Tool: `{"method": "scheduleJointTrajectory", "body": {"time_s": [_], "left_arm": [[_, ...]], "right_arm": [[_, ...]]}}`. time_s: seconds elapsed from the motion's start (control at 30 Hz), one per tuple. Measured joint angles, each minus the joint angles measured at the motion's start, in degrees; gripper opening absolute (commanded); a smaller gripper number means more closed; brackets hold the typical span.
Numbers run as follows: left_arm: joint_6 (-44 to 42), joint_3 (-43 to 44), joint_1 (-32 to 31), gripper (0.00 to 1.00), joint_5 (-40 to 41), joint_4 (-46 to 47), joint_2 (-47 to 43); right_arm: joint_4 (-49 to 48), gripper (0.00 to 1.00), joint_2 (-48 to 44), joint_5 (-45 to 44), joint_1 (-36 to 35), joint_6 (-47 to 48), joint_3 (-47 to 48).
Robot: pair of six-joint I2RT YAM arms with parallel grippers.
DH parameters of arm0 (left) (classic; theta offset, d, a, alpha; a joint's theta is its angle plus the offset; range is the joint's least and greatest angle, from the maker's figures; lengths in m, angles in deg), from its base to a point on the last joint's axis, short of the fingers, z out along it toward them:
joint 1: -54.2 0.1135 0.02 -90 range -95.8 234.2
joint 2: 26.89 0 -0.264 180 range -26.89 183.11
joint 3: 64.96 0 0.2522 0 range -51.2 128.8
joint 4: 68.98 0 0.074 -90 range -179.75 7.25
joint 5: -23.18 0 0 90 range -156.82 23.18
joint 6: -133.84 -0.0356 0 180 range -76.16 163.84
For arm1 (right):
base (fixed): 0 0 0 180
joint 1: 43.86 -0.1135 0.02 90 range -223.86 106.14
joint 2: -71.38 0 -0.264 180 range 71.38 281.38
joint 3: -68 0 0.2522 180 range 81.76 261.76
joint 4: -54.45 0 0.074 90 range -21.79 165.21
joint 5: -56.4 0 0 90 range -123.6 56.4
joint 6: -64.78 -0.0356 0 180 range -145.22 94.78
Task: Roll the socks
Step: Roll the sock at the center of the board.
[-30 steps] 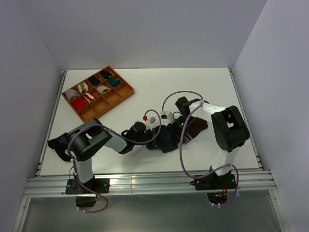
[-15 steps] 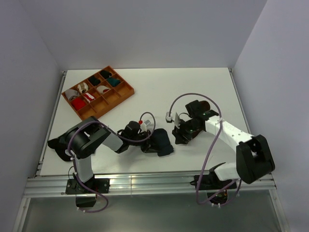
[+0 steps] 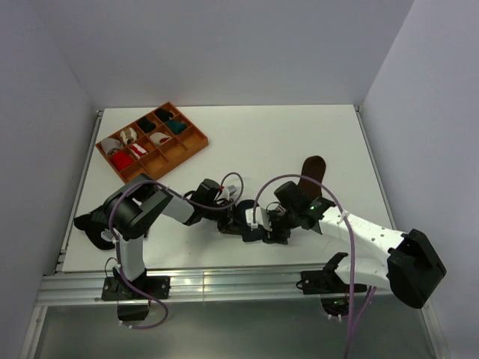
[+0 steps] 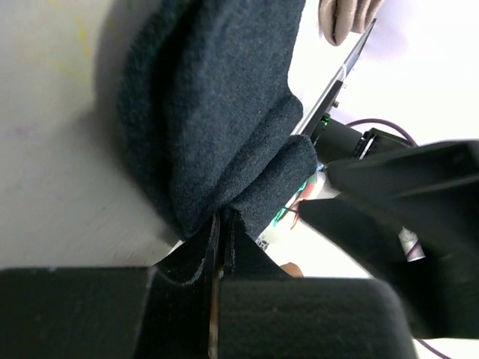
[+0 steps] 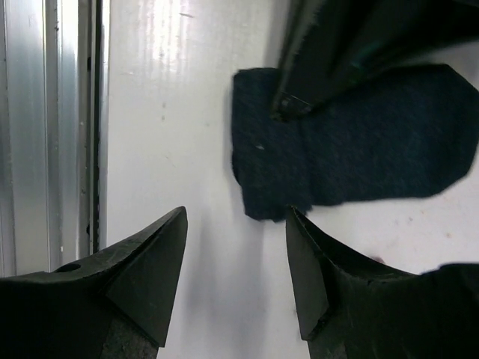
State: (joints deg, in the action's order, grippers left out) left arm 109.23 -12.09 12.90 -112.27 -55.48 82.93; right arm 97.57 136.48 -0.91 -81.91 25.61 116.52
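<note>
The navy sock (image 4: 217, 112) lies bunched on the white table, and my left gripper (image 4: 221, 224) is shut on its near fold. From above, the left gripper (image 3: 230, 215) and the navy sock (image 3: 242, 222) sit at the table's front middle. My right gripper (image 5: 236, 213) stands open just in front of the navy sock (image 5: 359, 149), its fingertips (image 5: 298, 224) level with the sock's corner and holding nothing. In the top view the right gripper (image 3: 263, 227) is right beside the left one. The brown sock (image 3: 313, 170) lies alone further back on the right.
An orange divided tray (image 3: 196, 140) with small coloured bundles stands at the back left. The table's metal front rail (image 5: 45, 149) runs close to my right gripper. The left gripper's fingers (image 5: 337, 45) reach in over the navy sock in the right wrist view.
My right arm has swung away from the brown sock, down towards the front beside the navy sock, and its jaws have opened wider. The brown sock now lies free. The left gripper keeps its grip.
</note>
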Motion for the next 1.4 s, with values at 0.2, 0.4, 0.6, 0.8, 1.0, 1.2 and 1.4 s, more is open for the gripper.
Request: {"method": "scheduleJointTrajectory", "body": {"time_s": [0.2, 0.4, 0.6, 0.8, 1.0, 1.2, 1.4], "left_arm": [[-1.25, 2.80, 0.28, 0.00, -1.27, -5.49, 0.66], [-1.25, 3.13, 0.31, 0.00, -1.33, -6.32, 0.70], [-1.22, 3.13, 0.35, 0.00, -1.46, -6.16, 0.79], [-0.68, 2.78, 0.52, 0.08, -2.12, -4.76, 1.16], [4.04, -1.51, 0.63, 0.20, -1.03, 3.93, 0.83], [10.43, -8.24, 0.59, 0.34, 2.80, 15.23, -0.92], [14.84, -11.85, -0.02, 0.33, 7.34, 22.53, -1.36]], "right_arm": [[-5.51, 0.61, -0.04, -6.01, -7.30, -0.90, -3.82], [-9.81, 0.59, 0.44, -11.19, -10.82, -2.27, -5.03], [-13.29, 0.59, 2.21, -14.53, -12.26, -3.34, -5.55], [-15.32, 0.40, 4.79, -17.11, -13.03, -3.85, -5.55], [-16.26, 0.26, 6.62, -17.53, -13.07, -5.40, -4.85], [-11.56, 0.23, 10.29, -11.50, -8.96, -6.03, -0.44], [-0.44, 0.22, 20.31, -2.69, -2.80, -5.05, 9.88]]}}
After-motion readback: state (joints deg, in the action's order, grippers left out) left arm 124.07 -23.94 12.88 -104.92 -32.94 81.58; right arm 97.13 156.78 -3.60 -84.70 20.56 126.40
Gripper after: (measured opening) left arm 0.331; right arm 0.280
